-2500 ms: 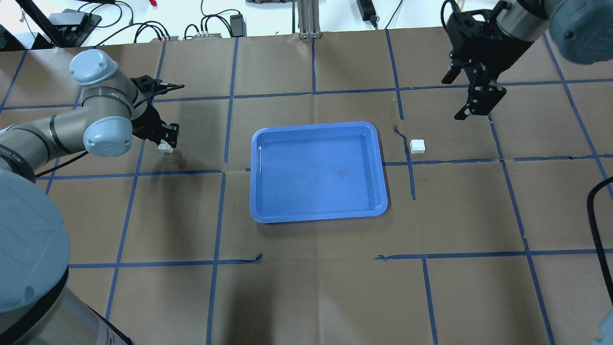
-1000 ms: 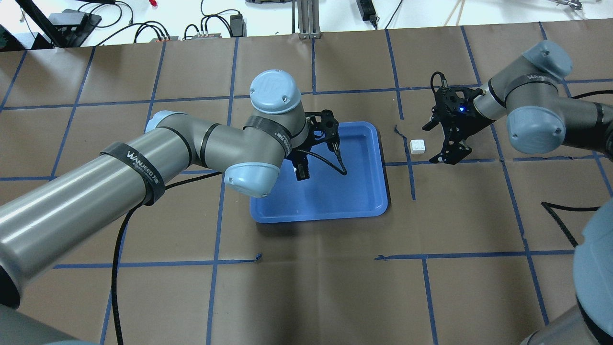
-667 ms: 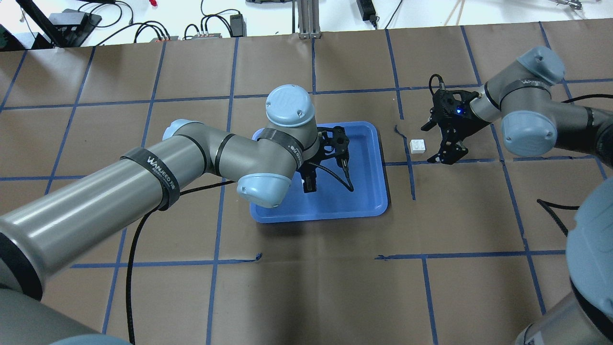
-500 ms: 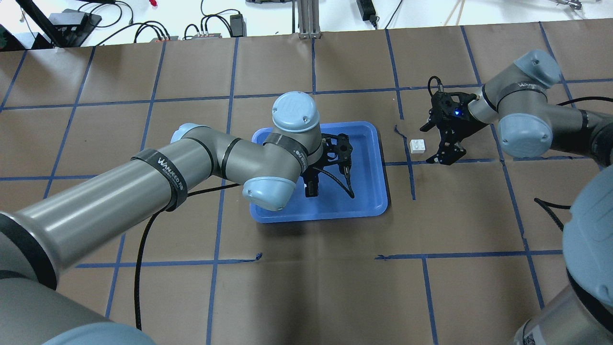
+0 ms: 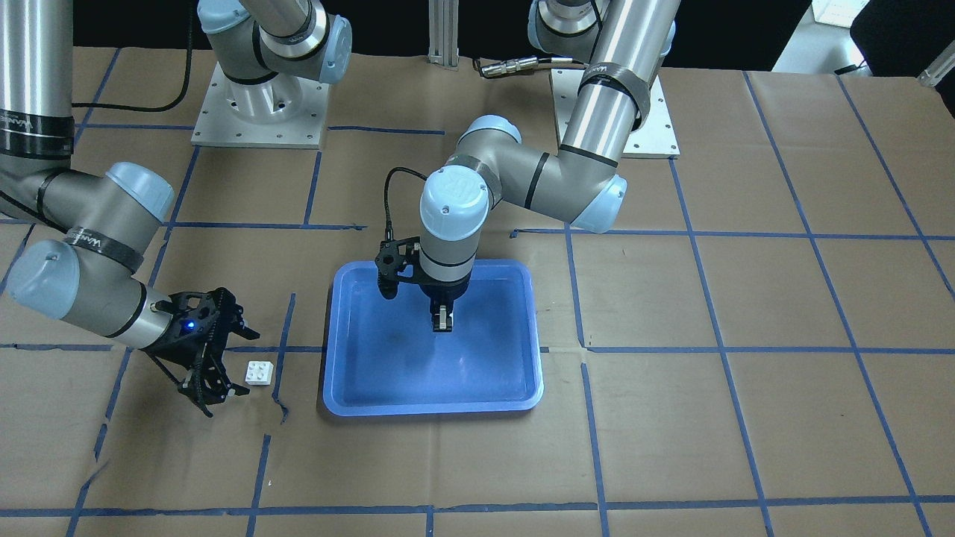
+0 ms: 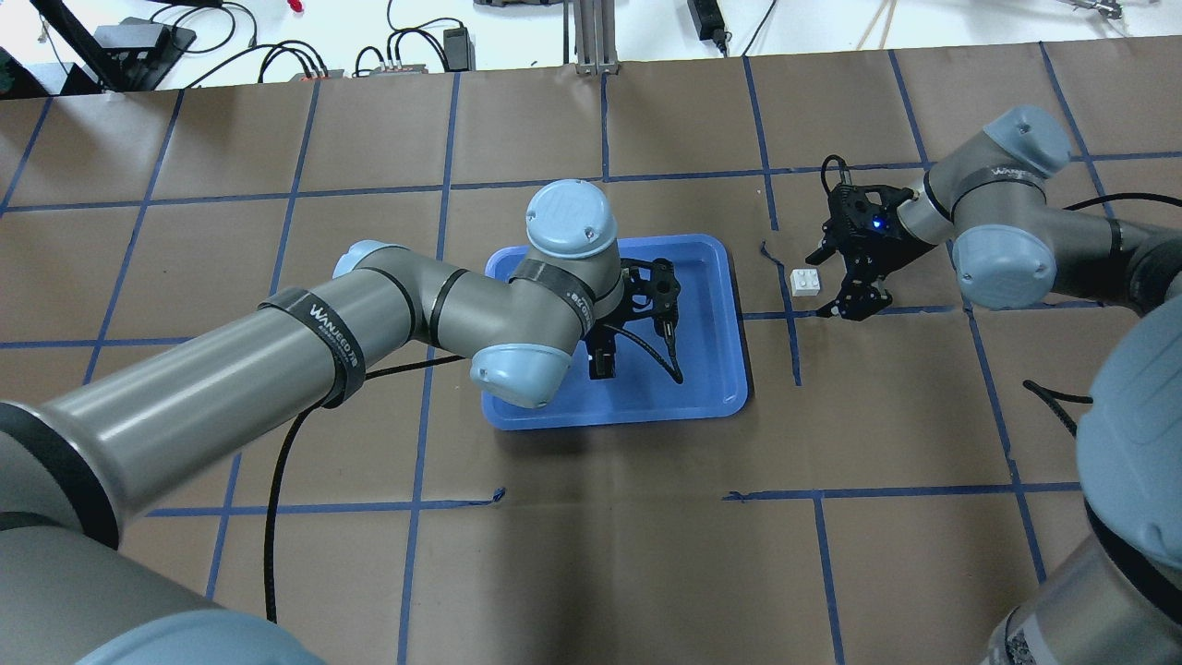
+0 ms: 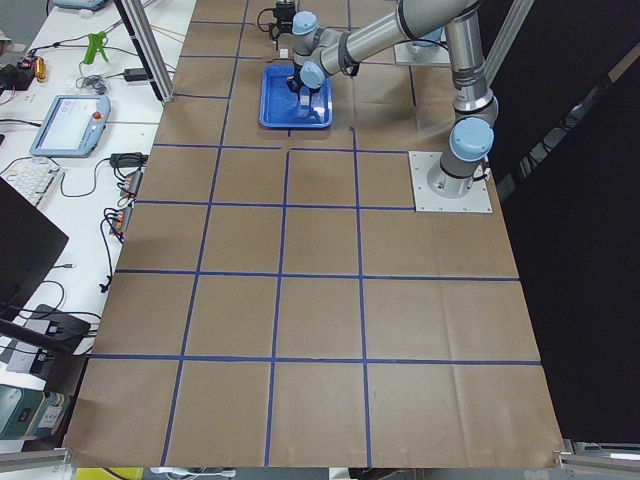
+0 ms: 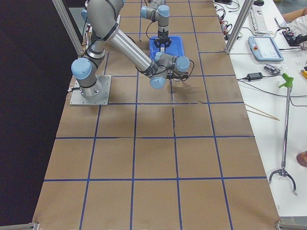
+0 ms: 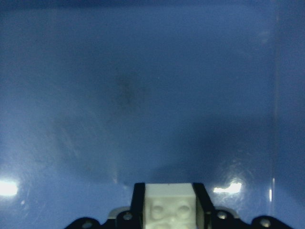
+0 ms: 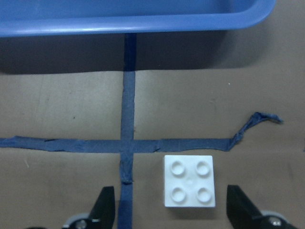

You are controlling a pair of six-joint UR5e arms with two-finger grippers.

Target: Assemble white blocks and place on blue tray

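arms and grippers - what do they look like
Left arm and right arm: silver-grey tubes, pale blue joint caps, black bands with white lettering. Left gripper and right gripper: black, two-fingered. A black cable runs beside the left arm; a blue light glows on the right gripper.

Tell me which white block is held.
The white block over the blue tray, clamped in the left gripper. The other block lies loose on the paper between the open right gripper's fingers.

My table (image 6: 646,573) is covered in brown paper, marked into squares by blue tape (image 6: 923,490). Past its far edge I see a white bench (image 6: 517,32) strewn with black cables (image 6: 286,57). A teach pendant (image 7: 70,125) lies on it. Behind me hangs a black backdrop (image 7: 580,250).
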